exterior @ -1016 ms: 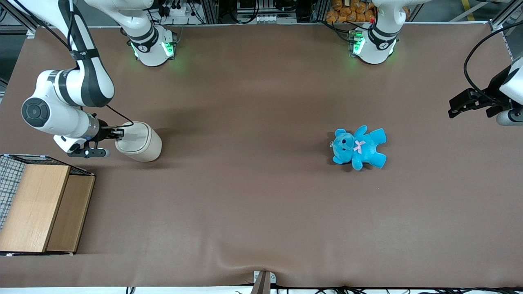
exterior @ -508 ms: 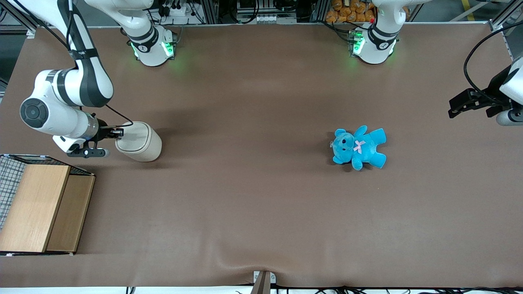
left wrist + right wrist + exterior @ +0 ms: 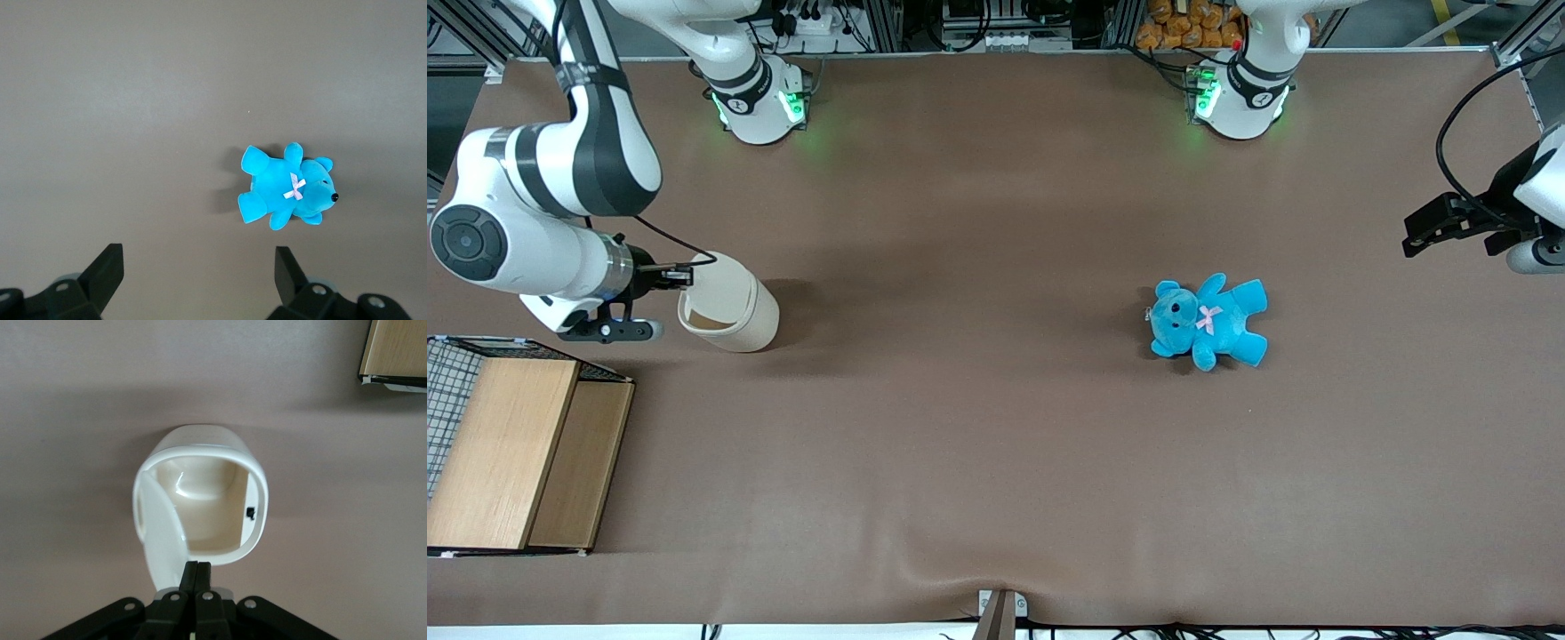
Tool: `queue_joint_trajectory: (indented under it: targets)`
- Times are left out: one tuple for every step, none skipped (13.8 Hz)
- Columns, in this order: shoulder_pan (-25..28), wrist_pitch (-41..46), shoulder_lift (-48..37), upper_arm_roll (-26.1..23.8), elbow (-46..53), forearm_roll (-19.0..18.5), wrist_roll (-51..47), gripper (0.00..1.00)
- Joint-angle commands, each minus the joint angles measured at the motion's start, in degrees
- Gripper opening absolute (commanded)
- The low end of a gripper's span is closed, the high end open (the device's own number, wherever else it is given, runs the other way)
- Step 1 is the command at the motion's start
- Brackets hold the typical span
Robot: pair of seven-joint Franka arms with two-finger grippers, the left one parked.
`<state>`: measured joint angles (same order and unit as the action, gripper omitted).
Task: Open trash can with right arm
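Observation:
The cream-white trash can (image 3: 749, 313) stands toward the working arm's end of the table. Its flip lid (image 3: 160, 533) is swung up on edge and the beige inside (image 3: 207, 513) shows. The right arm (image 3: 534, 240) reaches to the can's rim. My gripper (image 3: 682, 276) sits at the lid's edge, and in the right wrist view (image 3: 198, 571) its fingers are pressed together with no gap, touching the raised lid's lower edge. Nothing is pinched between them.
A wooden box (image 3: 511, 453) with a wire basket (image 3: 445, 387) beside it stands nearer the front camera than the can; its corner shows in the right wrist view (image 3: 397, 350). A blue teddy (image 3: 1208, 320) lies toward the parked arm's end, also in the left wrist view (image 3: 287, 193).
The lid was flat on the can and now stands lifted, showing the inside. The right arm's wrist and elbow have shifted up and away from the can.

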<state>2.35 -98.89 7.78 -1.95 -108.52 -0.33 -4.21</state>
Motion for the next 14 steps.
queue_joint_trajectory:
  targets:
    - [1.2, 4.0, 0.0, -0.1, 4.2, 0.7, -1.6, 0.0]
    - [1.3, 4.8, -0.1, -0.1, 5.6, 1.3, -1.7, 0.15]
    - [1.3, 5.5, 0.0, -0.1, 7.7, 1.5, -1.6, 0.64]
    - [1.3, 6.0, 0.3, 0.0, 9.9, 1.5, -1.5, 1.0]
    - [1.2, 6.2, 0.6, 0.1, 12.0, 1.5, -0.9, 1.0]
    - [1.1, 6.4, 0.7, 0.1, 14.1, 1.5, -0.6, 1.0]
    - [1.2, 7.5, 1.0, 0.2, 15.9, 1.5, -0.6, 1.0]
    - [1.2, 7.9, 1.3, 0.2, 17.7, 1.5, -0.7, 1.0]
    - [1.2, 8.1, 1.3, 0.2, 18.9, 1.4, -0.7, 1.0]
    - [1.0, 8.5, 1.5, 0.2, 20.3, 0.8, -0.7, 1.0]
    - [0.5, 8.6, 1.7, 0.2, 21.1, 1.1, -0.6, 1.0]
    - [-0.1, 8.6, 1.7, 0.5, 21.2, 1.5, -0.6, 1.0]
    - [-1.5, 8.5, 1.8, 0.5, 21.4, 1.5, 0.0, 1.0]
    - [-2.3, 8.5, 1.7, 0.5, 21.4, 1.3, 1.6, 1.0]
